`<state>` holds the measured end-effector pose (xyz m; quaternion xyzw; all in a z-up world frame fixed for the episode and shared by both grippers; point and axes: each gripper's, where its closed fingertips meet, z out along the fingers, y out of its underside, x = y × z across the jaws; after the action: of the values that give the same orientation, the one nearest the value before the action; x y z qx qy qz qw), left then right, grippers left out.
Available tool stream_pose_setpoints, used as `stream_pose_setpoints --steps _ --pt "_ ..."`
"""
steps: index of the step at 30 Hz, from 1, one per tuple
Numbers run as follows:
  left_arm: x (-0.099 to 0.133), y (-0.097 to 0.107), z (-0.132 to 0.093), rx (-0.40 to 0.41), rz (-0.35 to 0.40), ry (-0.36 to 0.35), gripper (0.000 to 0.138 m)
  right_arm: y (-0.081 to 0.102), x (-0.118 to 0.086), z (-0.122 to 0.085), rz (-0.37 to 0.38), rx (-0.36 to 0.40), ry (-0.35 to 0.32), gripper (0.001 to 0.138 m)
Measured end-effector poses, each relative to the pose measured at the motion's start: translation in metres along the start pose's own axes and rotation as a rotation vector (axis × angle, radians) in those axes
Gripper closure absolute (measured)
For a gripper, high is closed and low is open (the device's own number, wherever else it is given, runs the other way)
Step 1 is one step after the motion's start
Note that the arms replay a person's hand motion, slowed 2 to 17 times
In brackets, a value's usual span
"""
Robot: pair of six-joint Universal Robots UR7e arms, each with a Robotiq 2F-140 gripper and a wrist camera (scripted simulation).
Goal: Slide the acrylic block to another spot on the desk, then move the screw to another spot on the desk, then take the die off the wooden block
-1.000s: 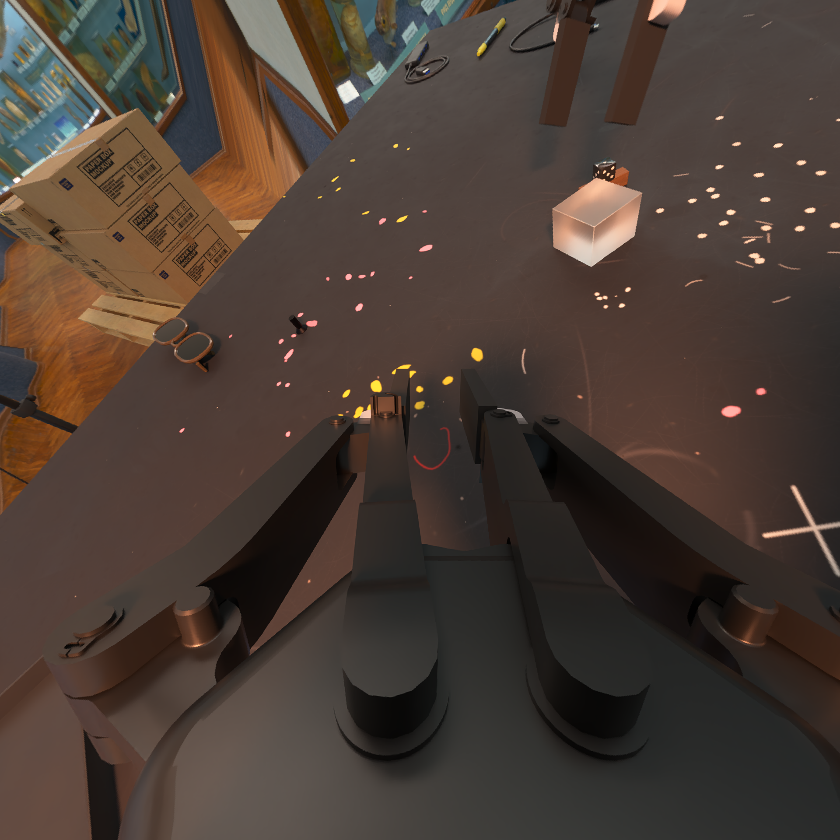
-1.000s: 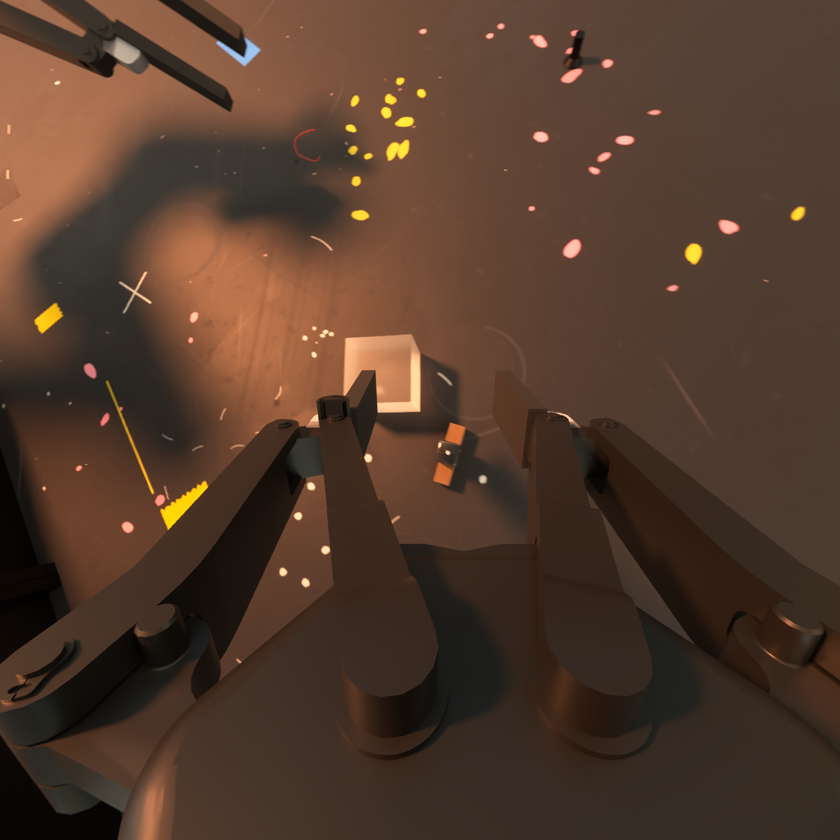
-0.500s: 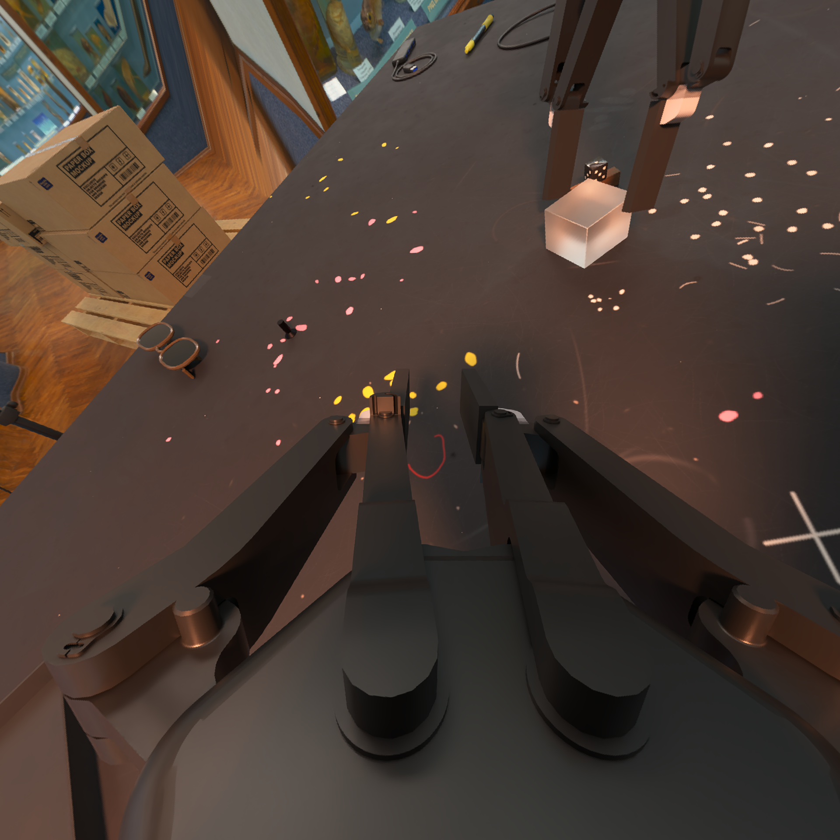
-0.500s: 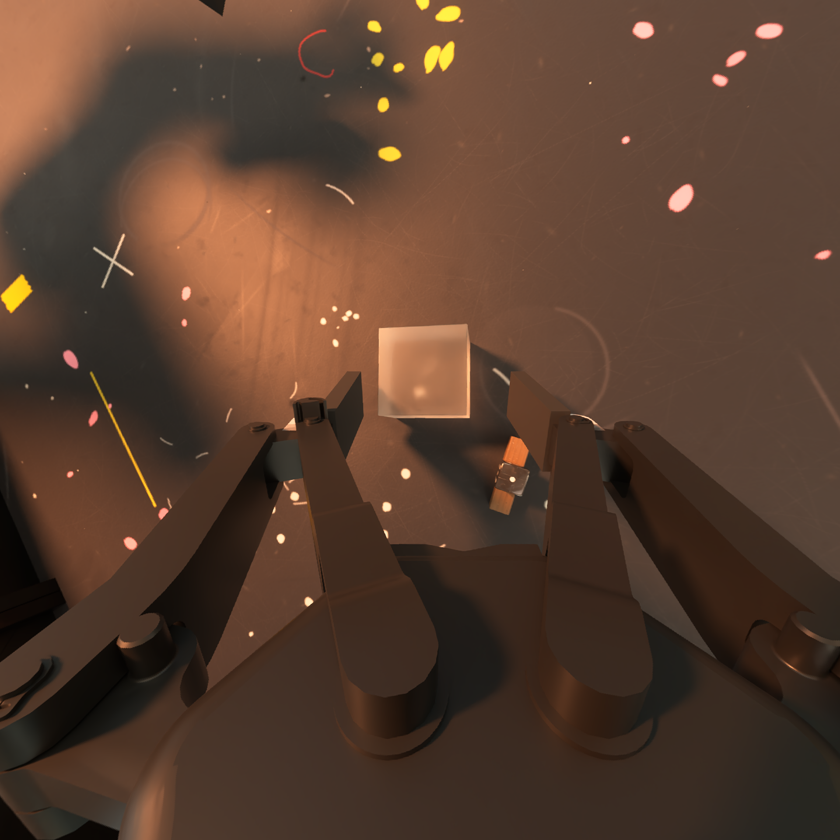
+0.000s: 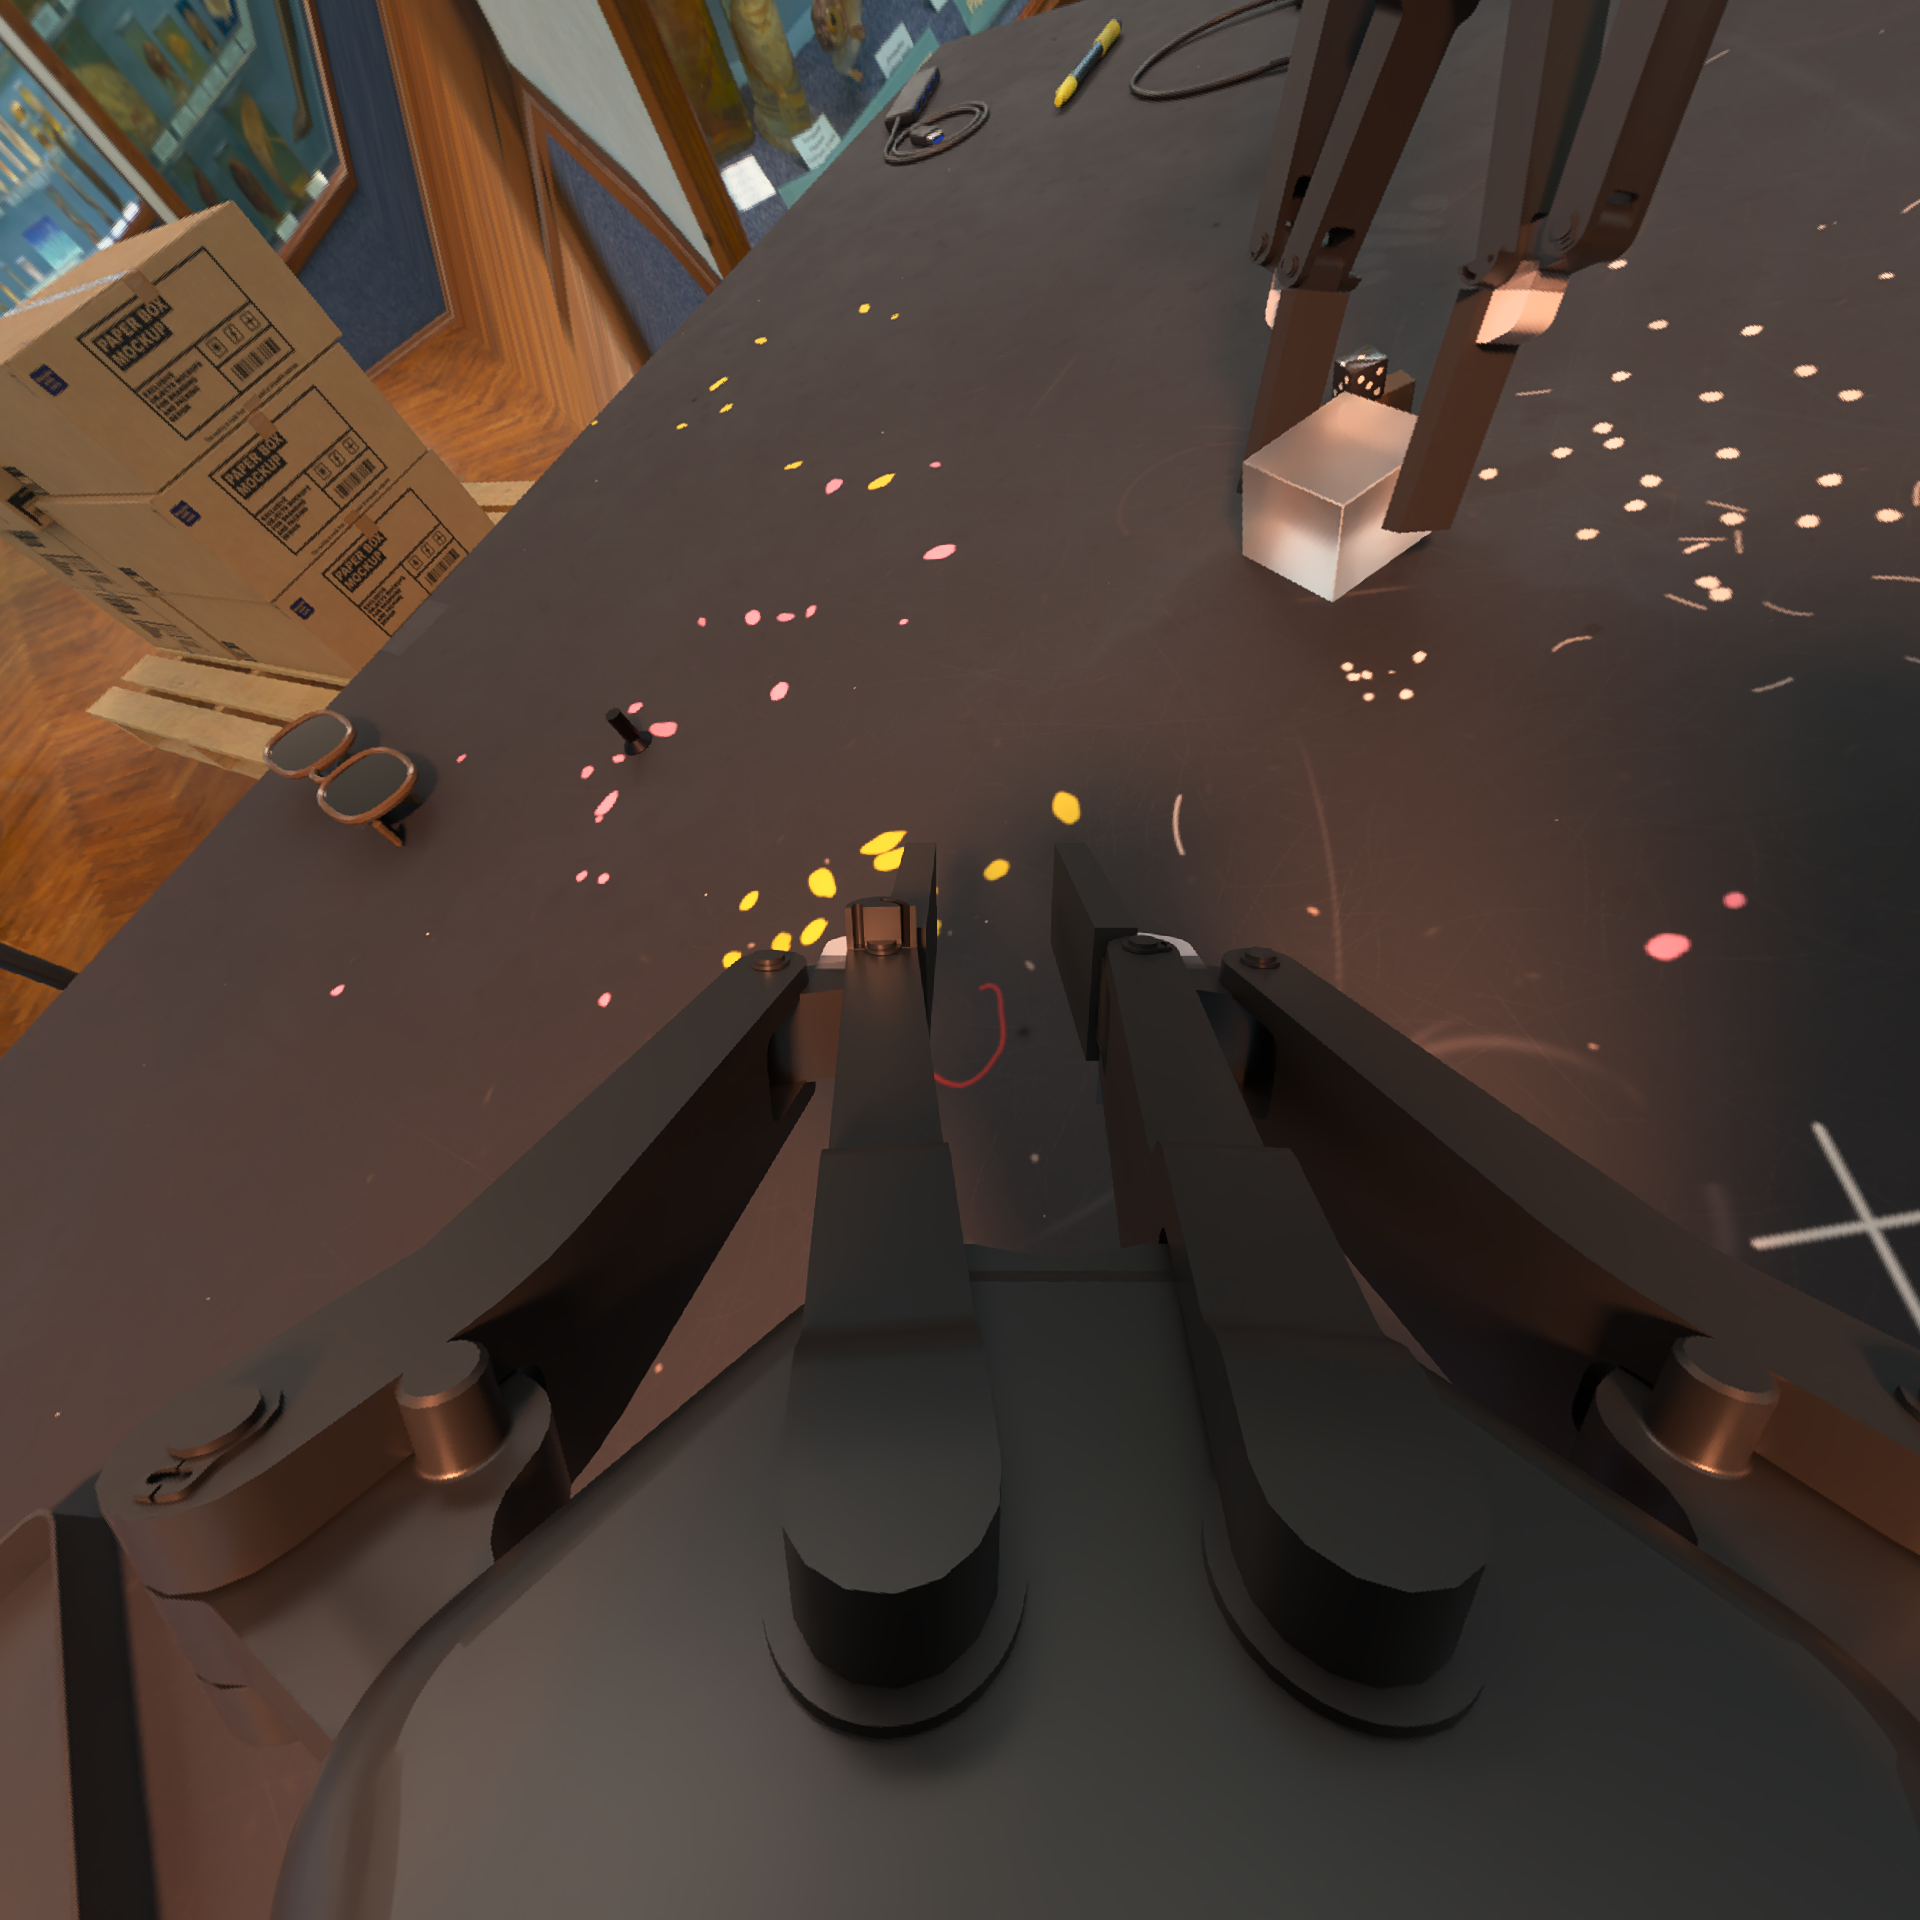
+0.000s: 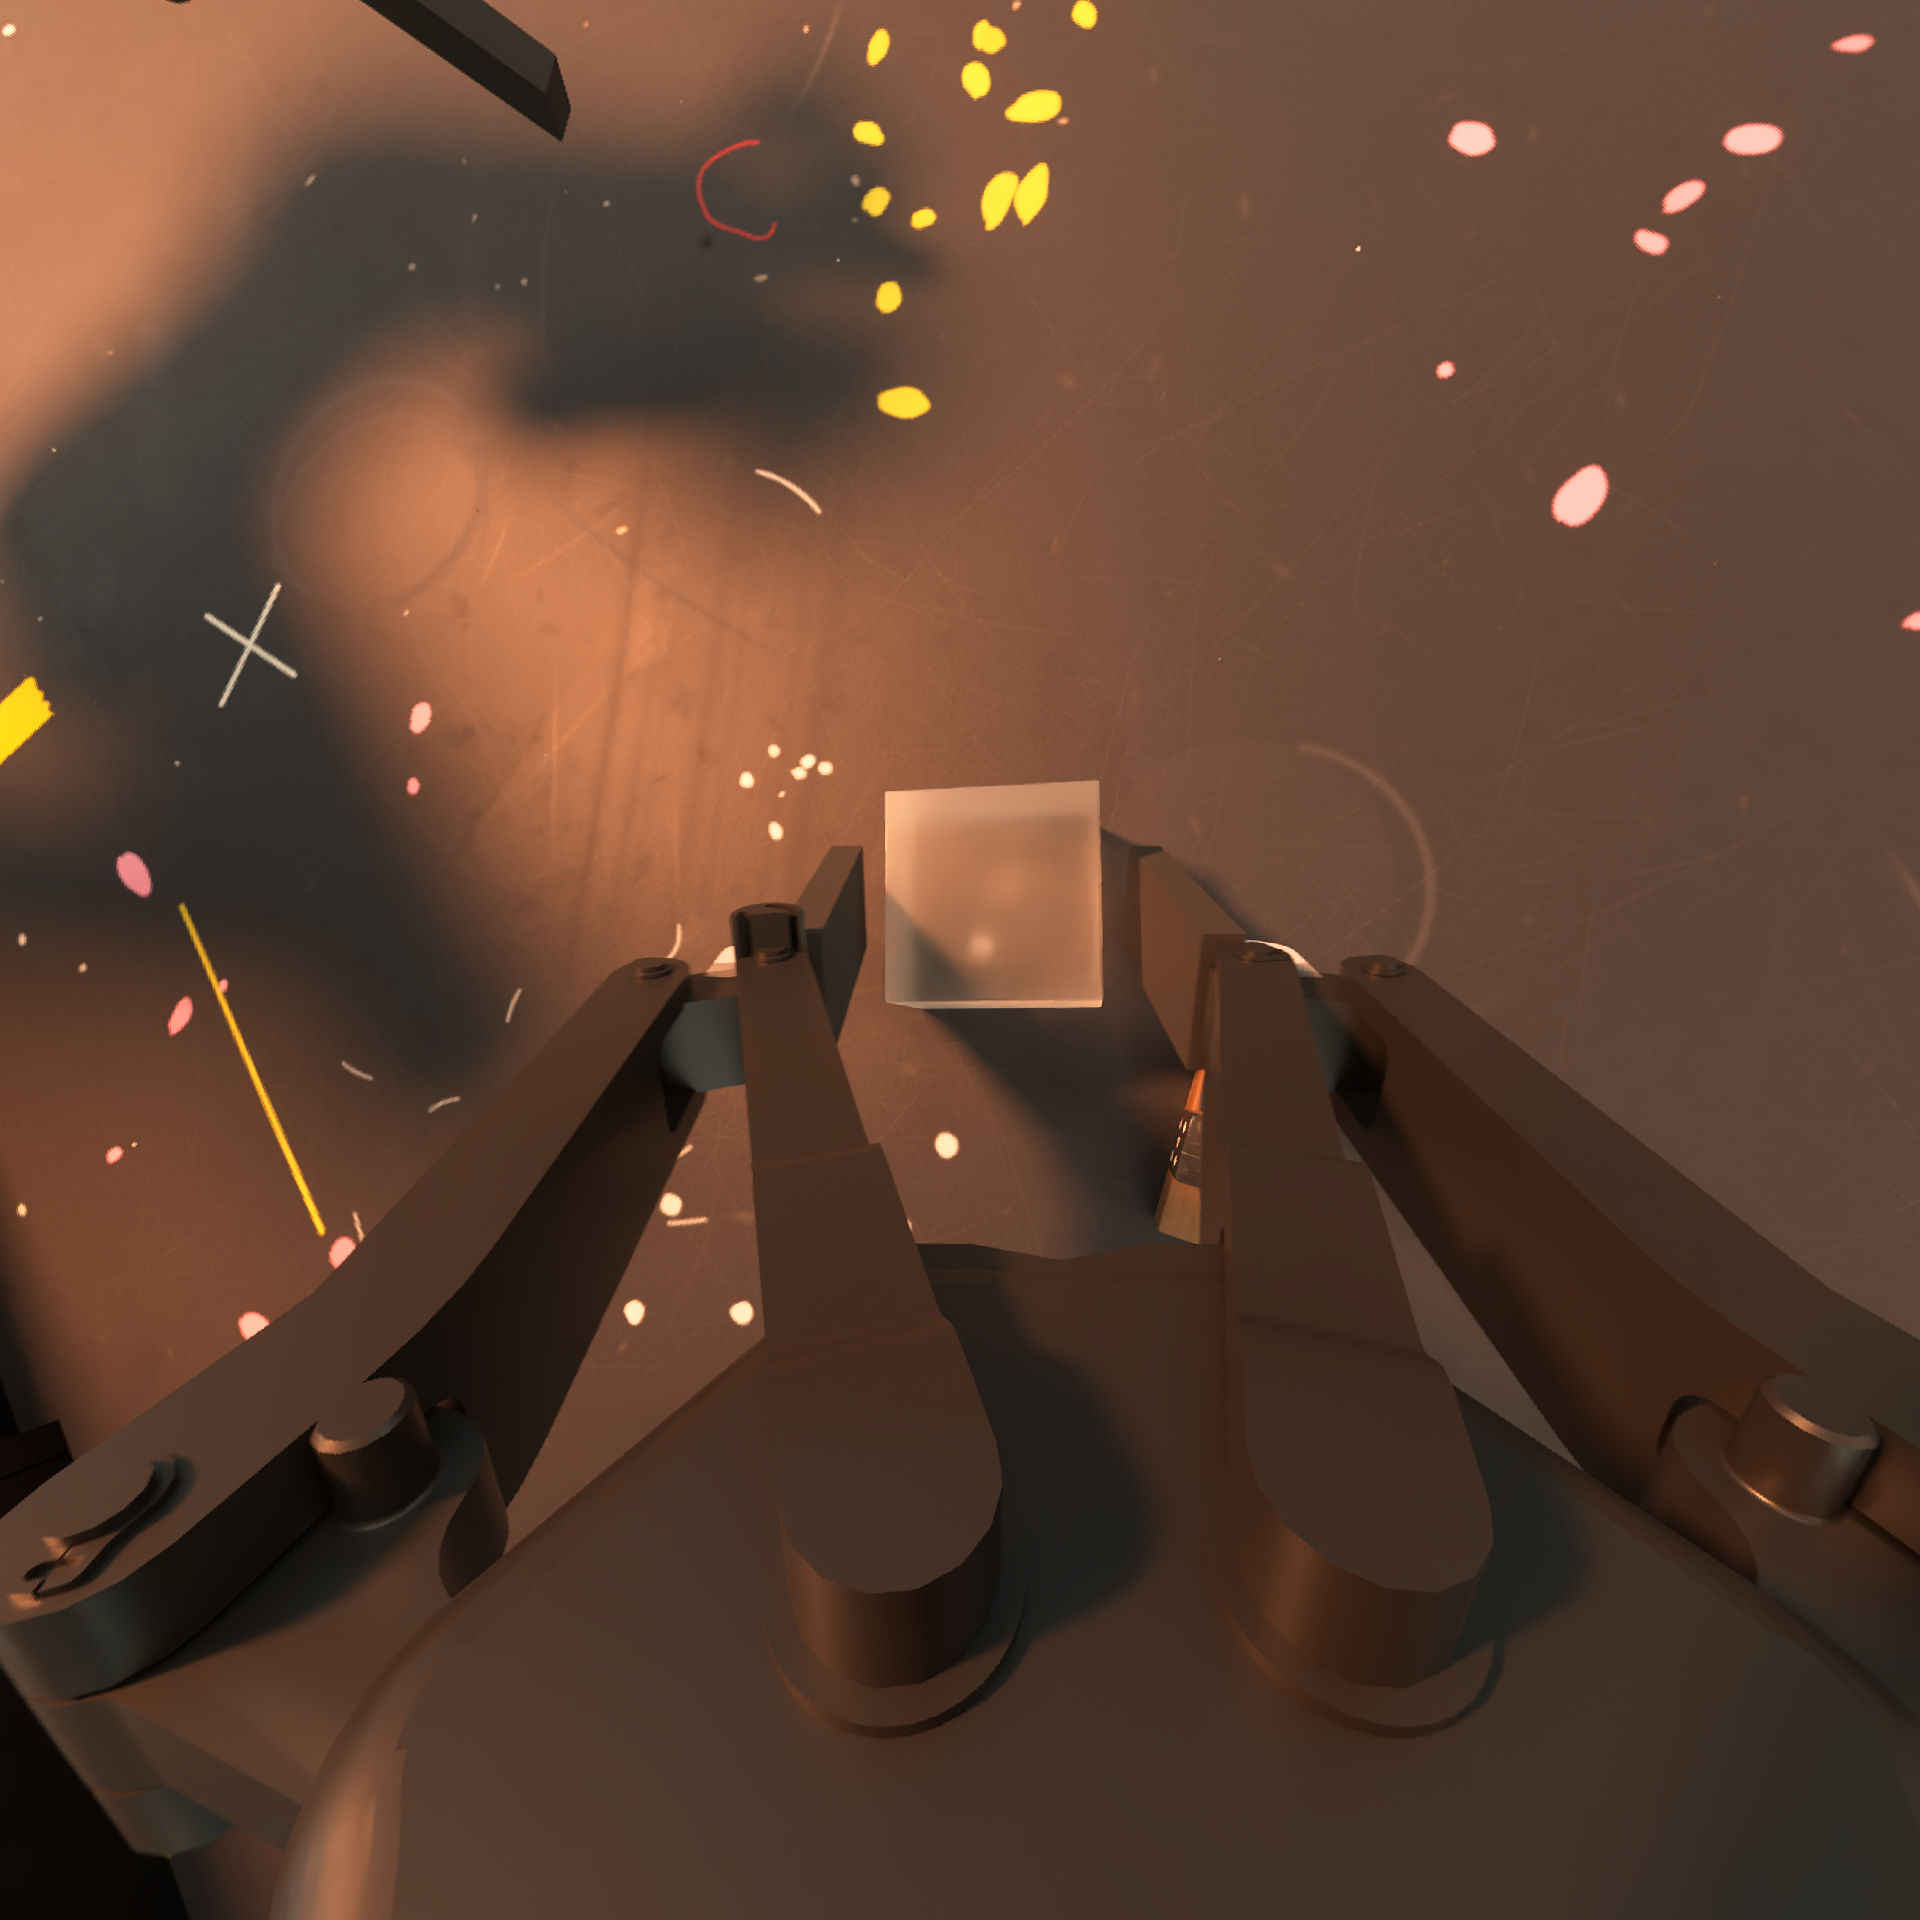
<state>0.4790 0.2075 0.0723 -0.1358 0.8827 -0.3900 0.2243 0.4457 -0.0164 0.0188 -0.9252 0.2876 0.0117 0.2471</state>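
Since the earlier frame we dropped the right gripper [image 6: 992, 925] until its spread jaws straddled the acrylic block [image 6: 992, 896] without yet touching it, presumably to brace it for the slide. Left to right on the desk [image 5: 1039, 644]: screw [image 5: 627, 727] upright, left gripper [image 5: 992, 894] idle, jaws narrowly parted and empty, then block, the die [image 5: 1361, 376] on its wooden block [image 5: 1401, 390] just behind.

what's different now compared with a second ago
The right gripper has come down and centred over the acrylic block, fingers now straddling it, still open with a gap each side. The block, the die on its wooden block, the screw and the left gripper have not visibly moved.
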Motion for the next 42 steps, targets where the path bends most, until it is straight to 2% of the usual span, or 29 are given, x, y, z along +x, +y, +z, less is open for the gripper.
stream_pose_setpoints --steps 3,12,23,29,42 --pt "0.0 0.0 0.002 0.002 0.0 0.004 0.108 -0.002 0.0 0.0 -0.005 0.013 0.007 0.084" --pt "0.0 0.002 0.004 0.005 0.0 0.008 0.109 -0.008 -0.003 0.004 -0.009 0.033 0.028 0.085" --pt "-0.003 0.003 0.005 0.014 -0.017 0.007 0.109 -0.023 -0.014 0.013 0.008 0.069 0.015 0.085" --pt "-0.004 0.004 0.004 0.016 -0.02 0.002 0.11 -0.031 -0.015 0.016 -0.002 0.069 0.032 0.085" --pt "-0.007 0.005 0.002 0.019 -0.024 -0.01 0.11 -0.047 -0.02 0.025 0.015 0.081 0.016 0.085"
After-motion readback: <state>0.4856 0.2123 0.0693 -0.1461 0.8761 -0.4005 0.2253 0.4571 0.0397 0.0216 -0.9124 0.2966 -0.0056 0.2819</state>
